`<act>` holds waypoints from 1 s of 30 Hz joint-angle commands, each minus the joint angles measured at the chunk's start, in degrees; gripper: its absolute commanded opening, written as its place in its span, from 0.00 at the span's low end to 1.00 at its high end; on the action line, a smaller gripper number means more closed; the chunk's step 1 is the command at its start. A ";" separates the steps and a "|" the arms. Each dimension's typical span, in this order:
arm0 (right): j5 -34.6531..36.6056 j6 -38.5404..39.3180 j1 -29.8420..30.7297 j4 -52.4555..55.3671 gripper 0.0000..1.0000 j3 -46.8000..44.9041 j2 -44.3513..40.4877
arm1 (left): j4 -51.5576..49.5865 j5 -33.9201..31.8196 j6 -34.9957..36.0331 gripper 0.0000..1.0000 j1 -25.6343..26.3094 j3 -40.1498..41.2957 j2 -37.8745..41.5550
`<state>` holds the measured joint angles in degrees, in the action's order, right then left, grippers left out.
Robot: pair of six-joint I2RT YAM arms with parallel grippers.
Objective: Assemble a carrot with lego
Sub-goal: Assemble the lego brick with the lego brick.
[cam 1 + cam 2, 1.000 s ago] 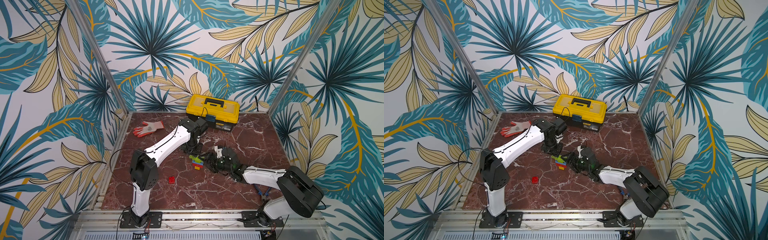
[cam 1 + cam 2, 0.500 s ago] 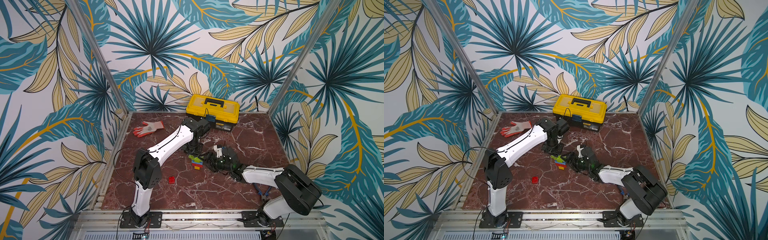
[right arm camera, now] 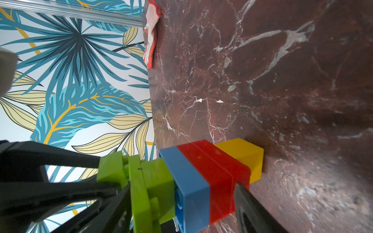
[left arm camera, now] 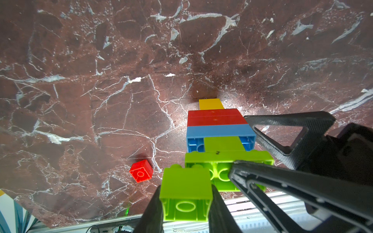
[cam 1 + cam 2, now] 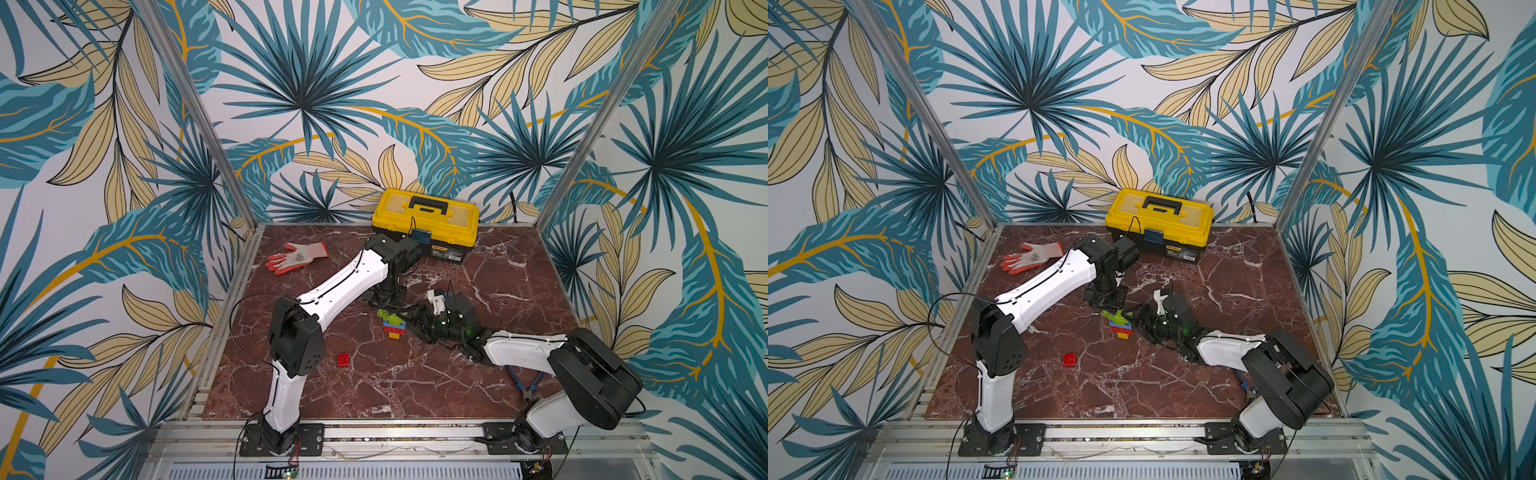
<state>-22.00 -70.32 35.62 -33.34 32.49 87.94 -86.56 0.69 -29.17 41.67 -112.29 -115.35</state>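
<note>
The carrot (image 5: 392, 326) (image 5: 1120, 325) has a yellow tip against the table, then red, blue and lime-green bricks. My right gripper (image 3: 181, 189) (image 5: 409, 322) is part open around the carrot lengthwise: one finger lies on the wide green brick (image 3: 139, 193), the other on the red brick (image 3: 220, 181). My left gripper (image 4: 186, 191) (image 5: 388, 309) is shut on a small lime-green lego brick (image 4: 185, 193), which it holds against the carrot's green end (image 4: 228, 159). A loose red lego brick (image 5: 343, 360) (image 4: 140, 173) lies on the table to the front left.
A yellow toolbox (image 5: 426, 222) stands at the back wall. A white and orange glove (image 5: 297, 257) lies at the back left. Blue-handled pliers (image 5: 528, 384) lie beside the right arm's base. Metal rails edge the brown marble table (image 5: 374, 390).
My left arm's elbow has shifted a little to the right and up, its gripper staying at the carrot's green end. The carrot and the right gripper have hardly moved.
</note>
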 commanded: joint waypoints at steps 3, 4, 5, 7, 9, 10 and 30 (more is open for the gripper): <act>1.00 -0.43 0.33 8.56 0.75 -2.70 4.08 | -0.56 5.80 -1.31 0.23 1.31 3.83 -5.87; 0.99 -0.36 0.33 8.56 0.75 -2.71 4.17 | -0.49 5.95 -1.57 0.23 1.31 3.68 -5.94; 0.91 -0.34 0.27 8.64 0.75 -2.70 4.24 | -0.42 6.15 -1.75 0.23 1.25 3.53 -5.90; 0.86 -0.33 0.27 8.56 0.75 -2.83 4.34 | -0.40 6.42 -2.20 0.23 1.27 3.32 -5.94; 0.64 -0.25 0.26 8.49 0.74 -2.77 4.57 | -0.33 6.47 -2.79 0.23 1.24 3.20 -5.84; 0.58 -0.25 0.31 8.47 0.75 -2.79 4.69 | -0.38 6.53 -3.07 0.23 1.24 3.17 -5.82; -1.25 -0.25 -0.51 7.41 0.72 -2.92 6.01 | 4.11 5.90 -6.70 0.17 -0.83 8.20 -0.32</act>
<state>-24.16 -69.36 34.68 -36.42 32.34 89.76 -83.31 2.39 -35.46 40.71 -108.12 -112.36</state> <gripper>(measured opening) 0.727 0.332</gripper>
